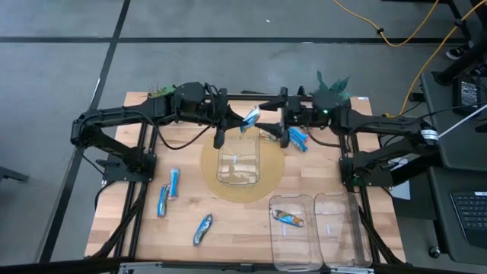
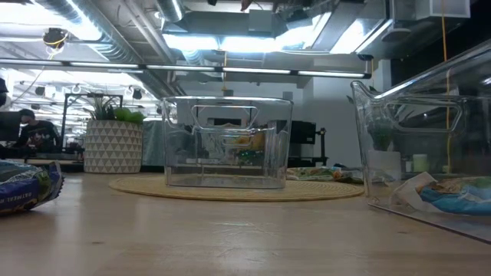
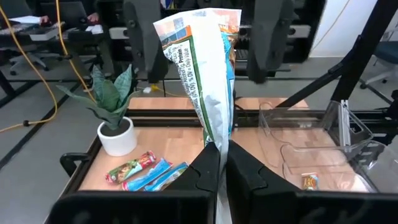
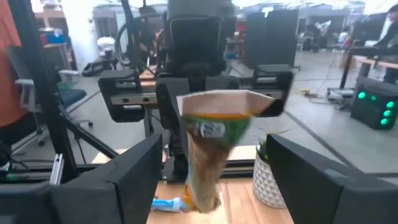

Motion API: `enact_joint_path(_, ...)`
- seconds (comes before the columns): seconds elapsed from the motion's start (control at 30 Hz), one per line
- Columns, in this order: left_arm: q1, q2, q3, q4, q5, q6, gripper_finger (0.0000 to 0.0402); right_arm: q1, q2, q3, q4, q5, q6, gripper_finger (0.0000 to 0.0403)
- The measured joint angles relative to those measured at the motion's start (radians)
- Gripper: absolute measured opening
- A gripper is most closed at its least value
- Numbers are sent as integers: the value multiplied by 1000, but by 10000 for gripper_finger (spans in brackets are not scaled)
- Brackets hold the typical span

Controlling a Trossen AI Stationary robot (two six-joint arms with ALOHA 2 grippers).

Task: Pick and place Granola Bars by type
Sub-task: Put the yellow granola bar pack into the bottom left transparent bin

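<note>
Pinched tight between my left pincer's (image 3: 222,163) fingers, one granola bar (image 3: 205,74) stands straight up; my right pincer (image 4: 214,180) faces it, spread wide.

In the upper centre of the high view, the two dark six-joint arms reach toward each other from the left and right edges of the frame, forearms nearly level and wrists almost meeting. The left arm's dark two-finger gripper (image 1: 245,124) sits just left of centre; in its wrist view its fingers (image 3: 205,171) are pressed together at the bottom centre, clamping the lower end of a blue-and-silver foil-wrapped granola bar (image 3: 205,81). The right arm's dark two-finger gripper (image 1: 283,125) faces it just right of centre, fingers spread wide apart.
</note>
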Motion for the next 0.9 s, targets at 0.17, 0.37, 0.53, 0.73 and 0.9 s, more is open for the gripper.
enact_joint_path(0.17, 0, 0, 0, 0, 0, 0, 3, -1, 72, 99, -119, -25, -20, 288)
enact_joint_path(0.37, 0, 0, 0, 0, 0, 2, 4, -1, 105, 147, -149, -27, -51, 282)
enact_joint_path(0.53, 0, 0, 0, -2, 0, 2, 4, -2, 103, 149, -145, -27, -53, 253)
enact_joint_path(0.73, 0, 0, 0, -3, -1, 2, 7, -1, 101, 149, -145, -27, -54, 188)
enact_joint_path(0.9, 0, 0, 0, -3, -4, 1, 7, -1, 101, 149, -145, -27, -60, 113)
